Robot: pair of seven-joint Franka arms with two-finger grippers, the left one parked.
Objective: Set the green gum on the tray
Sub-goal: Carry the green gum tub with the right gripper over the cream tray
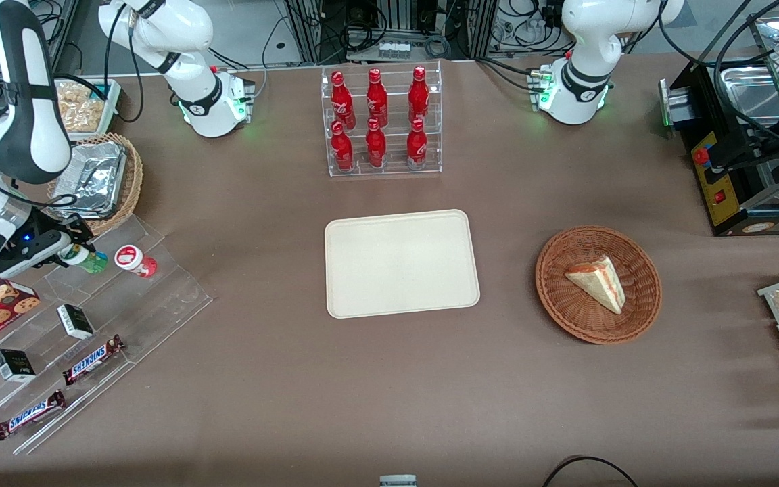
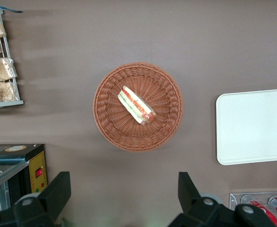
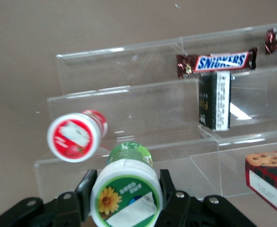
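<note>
Since the red gum (image 1: 134, 259) stands just beside the green gum (image 1: 85, 258) at the left edge of the front view, a careless lift could topple it (my guess). Fingers of the hand (image 3: 125, 195) clamp the green canister's sides above the clear shelf (image 1: 159, 284), well apart from the tray (image 1: 399, 262).

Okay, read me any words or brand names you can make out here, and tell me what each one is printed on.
"SNICKERS": two brown wrapped candy bars on the clear acrylic stepped shelf.
Red bottles' white script: too small to read.
Green gum canister's lid: sunflower picture, wording blurred; it sits between the claw's fingers above the shelf.
Red gum canister's lid, black boxes, cookie box: print unreadable.
</note>
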